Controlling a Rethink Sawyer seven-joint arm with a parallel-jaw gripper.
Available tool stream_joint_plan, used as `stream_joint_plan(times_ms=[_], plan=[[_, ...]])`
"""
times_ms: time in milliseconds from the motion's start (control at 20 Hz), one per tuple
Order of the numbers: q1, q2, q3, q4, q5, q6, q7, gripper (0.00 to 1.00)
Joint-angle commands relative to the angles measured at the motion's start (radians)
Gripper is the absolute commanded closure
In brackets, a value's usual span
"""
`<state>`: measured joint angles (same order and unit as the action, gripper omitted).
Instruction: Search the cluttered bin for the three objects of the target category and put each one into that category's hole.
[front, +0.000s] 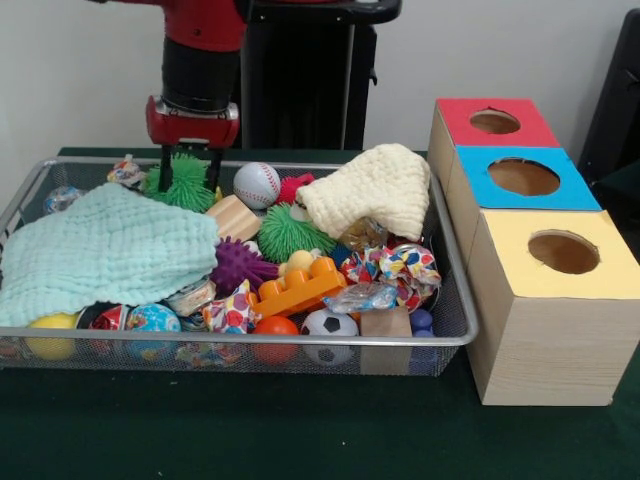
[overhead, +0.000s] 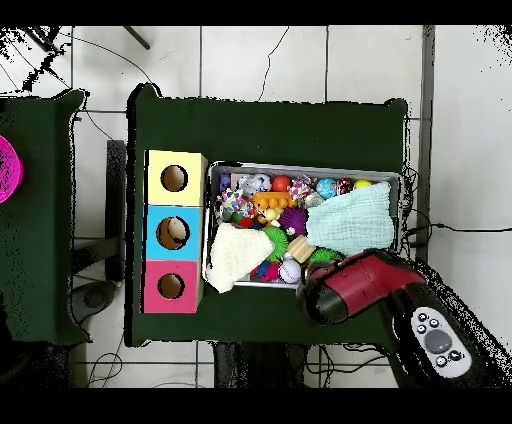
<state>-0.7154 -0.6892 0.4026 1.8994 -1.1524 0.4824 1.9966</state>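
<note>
The robot's hand (front: 191, 170) stands spread, low in the silver wire mesh bin (front: 455, 335), around a green spiky rubber ball (front: 187, 182).

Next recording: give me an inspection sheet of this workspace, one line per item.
Surface: dark green table carrying the bin and three boxes.
Job's things: wire mesh bin packed full; red-topped box's hole looks clear, farthest of the three in the front view; no plush toy clearly seen.
Clutter: mint cloth, cream knitted cloth, baseball, green spiky balls, purple spiky ball, orange brick, small soccer ball.
Grippers: pincer lowered at the bin's far side, at a green spiky ball; open.
Cables: thin lines across the floor tiles.
Surroundings: white wall, tiled floor.
</note>
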Motion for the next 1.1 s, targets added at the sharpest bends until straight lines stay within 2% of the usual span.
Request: stream_joint_plan(times_ms=[50, 200, 350, 500, 700, 1100], plan=[[0.111, -0.021, -0.170, -0.086, -0.135, -0.098, 0.323, 0.00], [0.150, 0.010, -0.226, -0.116, -0.130, -0.142, 0.341, 0.00], [0.126, 0.007, -0.226, -0.110, -0.059, -0.154, 0.261, 0.00], [0.070, -0.038, -0.181, -0.075, 0.030, -0.128, 0.143, 0.00], [0.019, -0.095, -0.131, -0.039, 0.115, -0.088, 0.041, 0.00], [-0.045, -0.173, -0.062, 0.004, 0.205, -0.053, -0.085, 0.00]])
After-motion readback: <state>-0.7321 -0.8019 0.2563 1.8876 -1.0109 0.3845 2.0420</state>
